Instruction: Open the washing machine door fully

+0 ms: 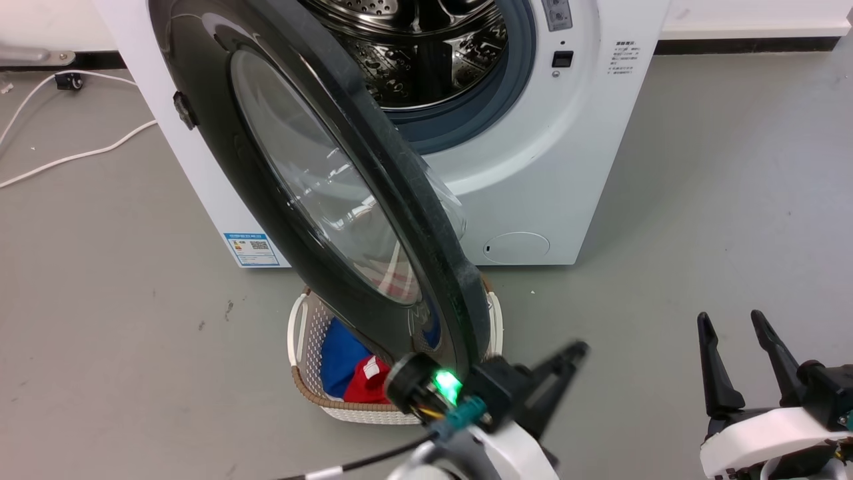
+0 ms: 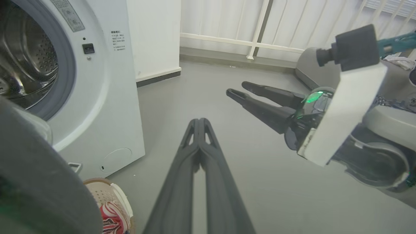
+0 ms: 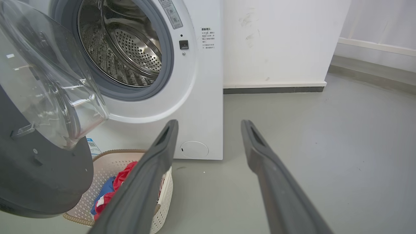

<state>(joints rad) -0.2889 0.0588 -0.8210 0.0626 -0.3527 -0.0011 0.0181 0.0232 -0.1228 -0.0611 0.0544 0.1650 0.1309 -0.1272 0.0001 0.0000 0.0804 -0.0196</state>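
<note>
**Left gripper (image 1: 577, 349) shut and empty, door only half open**

Very large round glossy black washing machine door (image 1: 313, 173) with its clear glass bowl stands half open at centre-left, over a white woven plastic laundry basket (image 1: 298, 333). A slow outward push on its inner side seems best. Left arm lies bottom centre, fingers pointing right. Right gripper (image 1: 731, 320) hangs lower right, fingers wide apart.

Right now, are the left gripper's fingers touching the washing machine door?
Apart. The left wrist view shows the left gripper, fingers shut, over bare floor, with the washing machine door off to its side across a clear gap.
</note>
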